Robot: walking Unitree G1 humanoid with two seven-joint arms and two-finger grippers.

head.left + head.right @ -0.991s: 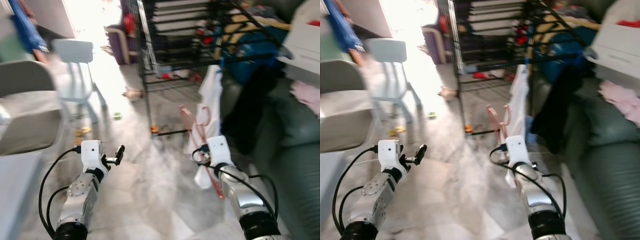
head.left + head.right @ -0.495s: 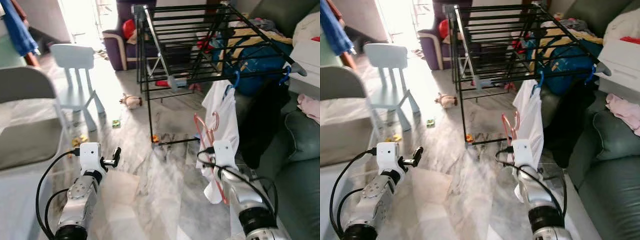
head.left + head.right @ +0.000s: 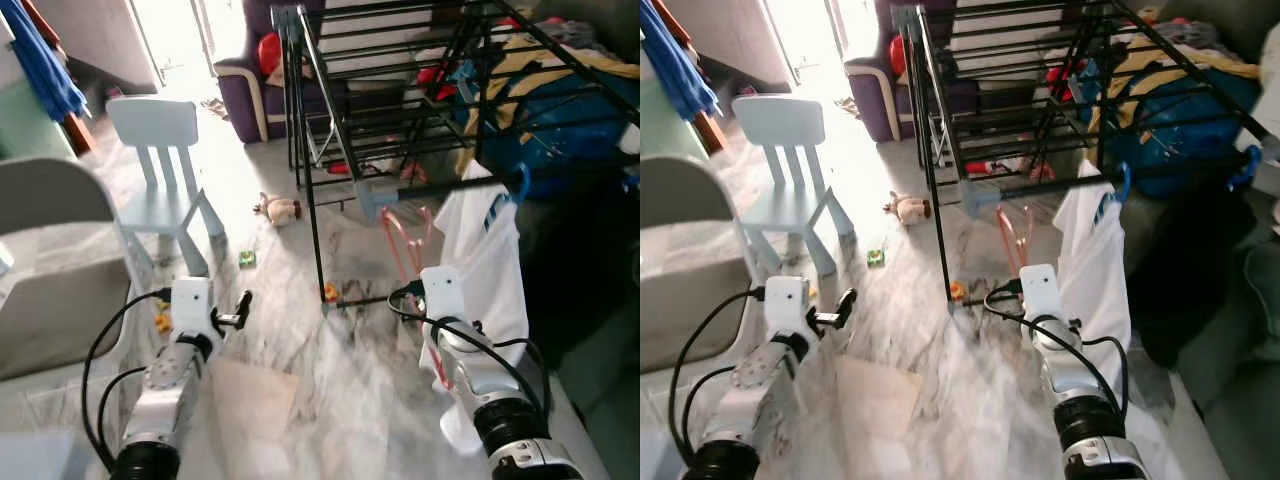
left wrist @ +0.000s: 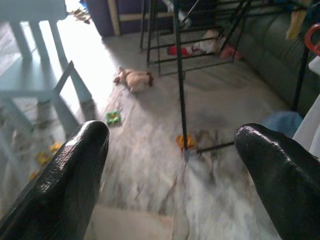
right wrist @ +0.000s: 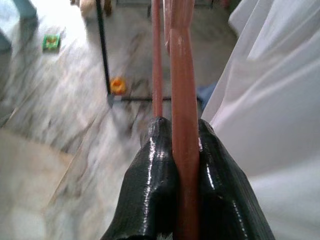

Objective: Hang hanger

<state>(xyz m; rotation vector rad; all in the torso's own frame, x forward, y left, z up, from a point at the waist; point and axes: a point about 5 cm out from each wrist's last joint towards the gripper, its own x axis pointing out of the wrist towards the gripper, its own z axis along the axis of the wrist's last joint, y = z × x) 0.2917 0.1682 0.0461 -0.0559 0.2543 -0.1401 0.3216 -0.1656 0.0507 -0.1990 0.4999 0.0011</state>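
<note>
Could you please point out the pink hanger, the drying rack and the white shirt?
pink hanger [image 5: 184,90]: right wrist view, its bar.
drying rack [image 3: 931,190]: right eye view, front leg.
white shirt [image 3: 1092,260]: right eye view, its front.

Floor [image 3: 300,300]: grey marble.
On floor: drying rack [image 3: 400,100], blue chair [image 3: 165,170], stuffed toy [image 3: 280,209], green toy [image 3: 246,259], orange toy [image 3: 330,293].

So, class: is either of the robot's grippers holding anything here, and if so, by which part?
The right gripper is shut on the pink hanger, pinching one of its straight bars between the fingers. The left gripper is open and holds nothing.
</note>
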